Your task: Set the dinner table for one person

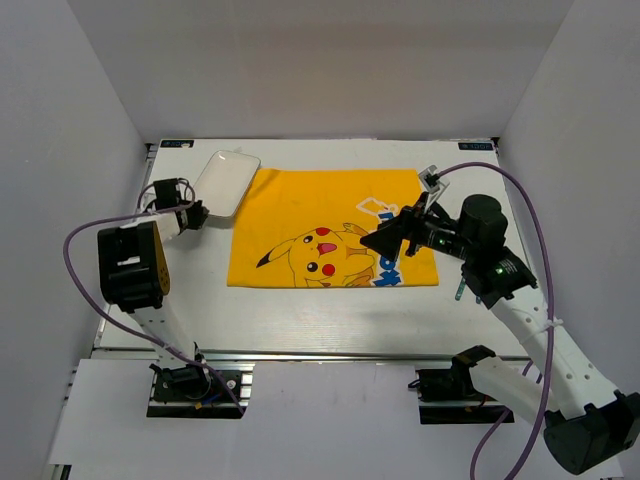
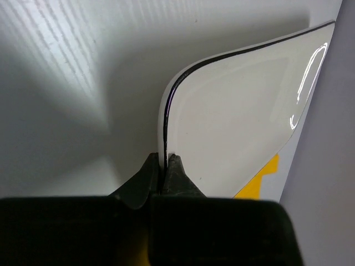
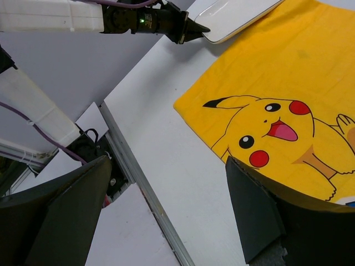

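At the far left of the dinner table [image 1: 300, 310], which spans the scene ahead of both arms, the left gripper [image 1: 202, 211] is pinched tight on the near rim of a white rectangular plate [image 1: 228, 182]. The plate's right edge overlaps the far-left corner of the yellow Pikachu placemat [image 1: 330, 215]. Over the placemat's right side, the right gripper [image 1: 393, 238] hangs with fingers [image 3: 260, 216] spread wide, holding nothing.

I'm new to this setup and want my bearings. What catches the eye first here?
A bright yellow Pikachu placemat lies in the middle of the white dinner table. At its far-left corner the left tool is shut on the rim of a glossy white plate. The right tool hangs open above the placemat's right side.
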